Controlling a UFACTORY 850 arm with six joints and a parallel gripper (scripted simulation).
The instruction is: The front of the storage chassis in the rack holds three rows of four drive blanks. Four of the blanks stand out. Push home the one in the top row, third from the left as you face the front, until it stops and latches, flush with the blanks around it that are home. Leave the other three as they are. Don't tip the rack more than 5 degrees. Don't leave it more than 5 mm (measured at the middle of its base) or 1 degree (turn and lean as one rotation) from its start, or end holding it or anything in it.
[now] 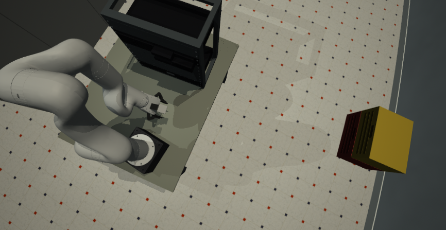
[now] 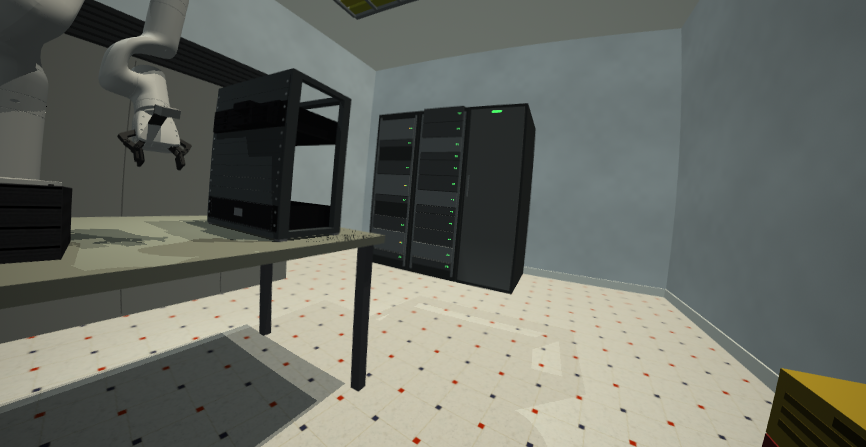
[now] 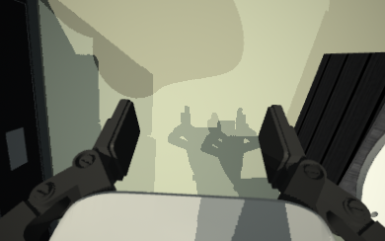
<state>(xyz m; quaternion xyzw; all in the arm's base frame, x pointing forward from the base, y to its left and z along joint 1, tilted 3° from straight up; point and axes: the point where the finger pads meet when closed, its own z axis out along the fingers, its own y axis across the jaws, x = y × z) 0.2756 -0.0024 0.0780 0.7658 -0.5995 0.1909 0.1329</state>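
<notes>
The drive blank named in the task sits in the top row of the storage chassis (image 2: 248, 117), high on the front of the rack (image 2: 289, 152); the dark front hides which blanks stand out. The gripper (image 2: 158, 154) hangs released, fingers spread wide and empty, pointing down at the table (image 2: 181, 249), well apart from the rack front and left of it in the exterior view. The arm's base (image 1: 159, 156) stands nearer on the same table. Judged risk: a push with spread fingers could catch a neighbouring protruding blank, or an off-centre shove could slide or tip the rack
</notes>
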